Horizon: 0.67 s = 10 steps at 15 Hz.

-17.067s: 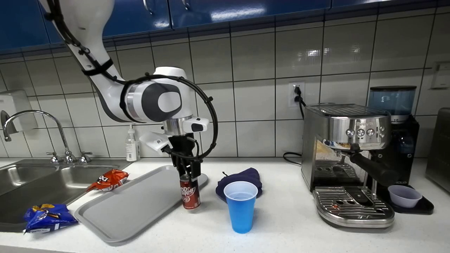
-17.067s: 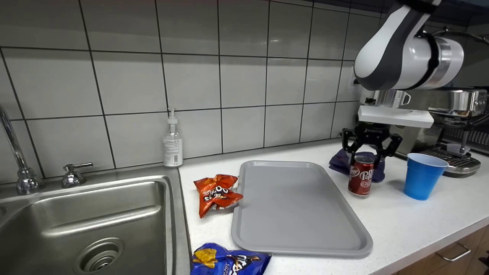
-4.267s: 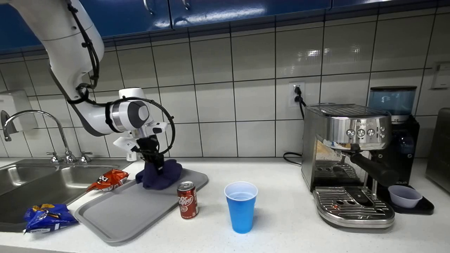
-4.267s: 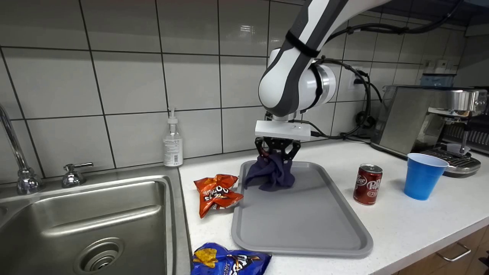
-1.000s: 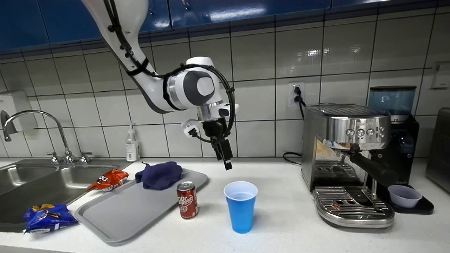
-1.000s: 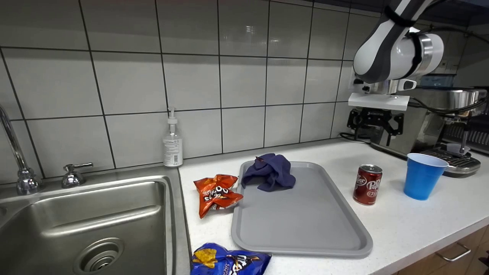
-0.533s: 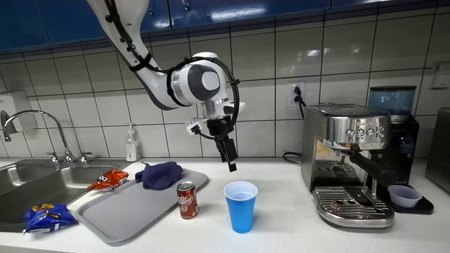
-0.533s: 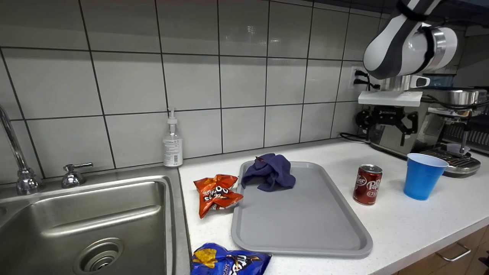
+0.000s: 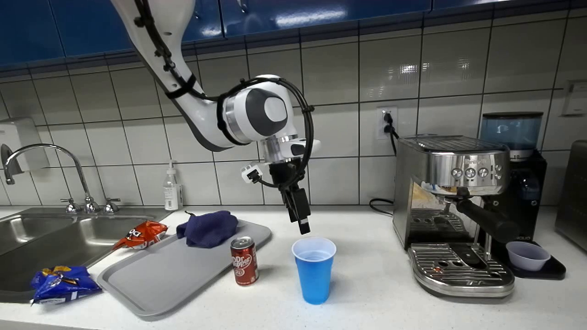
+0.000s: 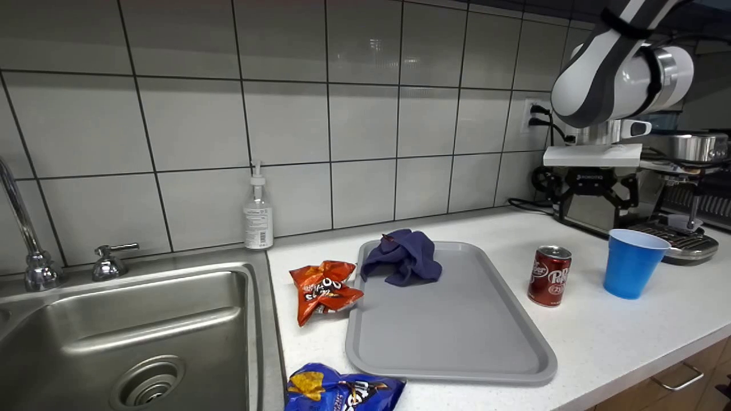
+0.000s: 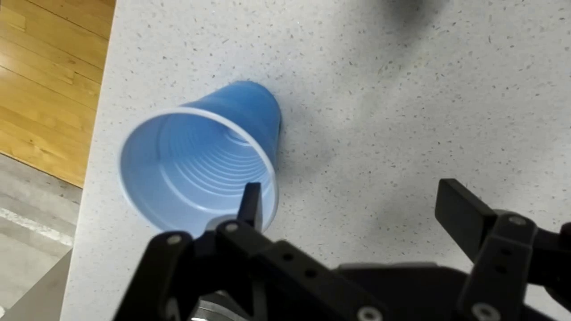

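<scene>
My gripper (image 11: 349, 189) is open and empty above the white counter. It hangs near the blue cup in an exterior view (image 9: 300, 224) and also shows in an exterior view (image 10: 593, 208). The blue cup (image 9: 314, 277) stands upright on the counter; it also shows in an exterior view (image 10: 634, 268). In the wrist view, the left fingertip overlaps the rim of the cup (image 11: 252, 104); contact cannot be told. A red Dr Pepper can (image 9: 244, 265) stands between tray and cup. A dark purple cloth (image 10: 408, 260) lies crumpled on the grey tray (image 10: 451, 331).
A red chip bag (image 10: 325, 291) and a blue chip bag (image 9: 65, 285) lie beside the tray, near the steel sink (image 10: 171, 319). A soap bottle (image 10: 258, 220) stands by the wall. An espresso machine (image 9: 454, 206) stands beyond the cup. The counter's edge is near the cup.
Earlier the gripper was at the can, then at the cloth. The cloth went from behind the cup onto the tray. The empty gripper has since moved towards the cup and just lowered slightly.
</scene>
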Each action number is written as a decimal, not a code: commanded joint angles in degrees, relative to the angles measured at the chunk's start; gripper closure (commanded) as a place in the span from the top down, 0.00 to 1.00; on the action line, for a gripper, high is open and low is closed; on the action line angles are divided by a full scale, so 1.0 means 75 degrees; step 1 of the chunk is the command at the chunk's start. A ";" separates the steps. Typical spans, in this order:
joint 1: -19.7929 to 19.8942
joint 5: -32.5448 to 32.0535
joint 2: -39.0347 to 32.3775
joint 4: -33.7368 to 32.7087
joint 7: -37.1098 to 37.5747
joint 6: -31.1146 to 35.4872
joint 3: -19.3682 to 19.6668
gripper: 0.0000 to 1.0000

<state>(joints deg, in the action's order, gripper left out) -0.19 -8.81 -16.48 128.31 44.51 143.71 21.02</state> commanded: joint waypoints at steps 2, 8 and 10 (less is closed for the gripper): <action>0.0137 -0.0391 0.0245 0.0183 0.0339 -0.0270 -0.0050 1.00; 0.0176 -0.0306 -0.0055 0.0117 0.0401 -0.0167 -0.0112 1.00; 0.0181 -0.0291 -0.0145 0.0057 0.0475 -0.0163 -0.0098 1.00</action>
<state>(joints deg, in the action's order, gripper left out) 0.21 -9.76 -17.13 129.35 45.71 143.10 21.02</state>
